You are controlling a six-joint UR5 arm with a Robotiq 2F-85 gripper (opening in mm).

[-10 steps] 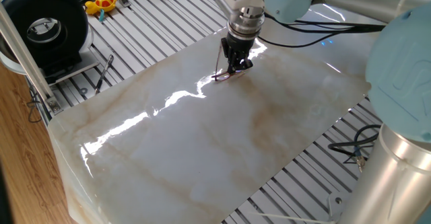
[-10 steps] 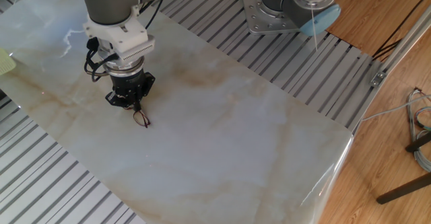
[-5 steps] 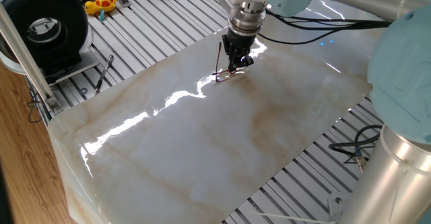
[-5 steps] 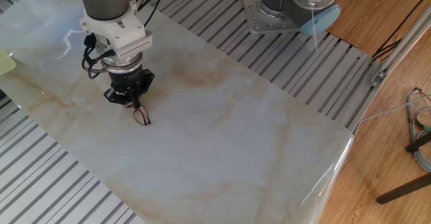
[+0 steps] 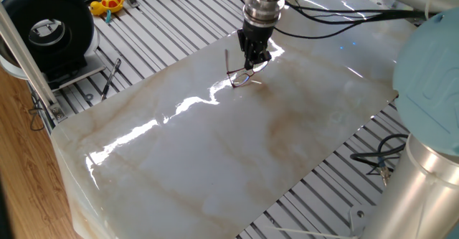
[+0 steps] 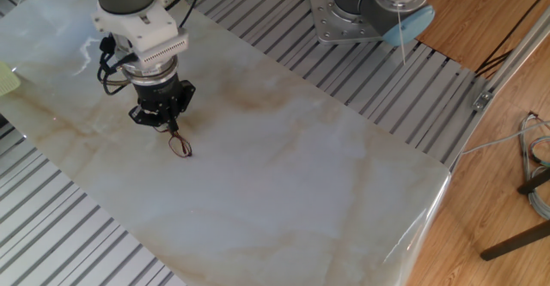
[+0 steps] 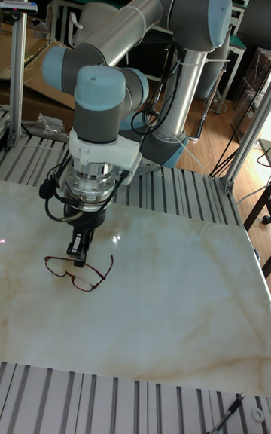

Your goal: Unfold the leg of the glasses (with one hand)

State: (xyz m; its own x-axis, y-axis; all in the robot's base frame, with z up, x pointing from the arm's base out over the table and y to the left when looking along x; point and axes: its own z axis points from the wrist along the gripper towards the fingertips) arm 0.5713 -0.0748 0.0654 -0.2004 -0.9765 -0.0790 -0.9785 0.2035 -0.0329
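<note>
The glasses [image 5: 242,78] [image 6: 180,146] [image 7: 76,272] hang from my gripper over the marble slab [image 5: 215,153], small, with dark reddish rims. In the tall fixed view the lenses face the camera and one slender arm sticks out at the right end. My gripper [image 5: 251,61] [image 6: 164,126] [image 7: 77,255] points straight down at the back edge of the frame. Its fingers are pressed close together on a thin dark leg of the glasses. In one fixed view another thin leg stands up at the left of the frame.
A black round device [image 5: 46,27], a yellow toy [image 5: 107,3] and a dark pen-like tool [image 5: 111,77] lie on the slatted table left of the slab. Cables [image 5: 376,156] hang at the right. The robot base [image 6: 369,7] stands beyond the slab.
My gripper has moved up a little with the glasses, still pinched on the leg. The frame has turned slightly, and a thin leg now sticks up at its left.
</note>
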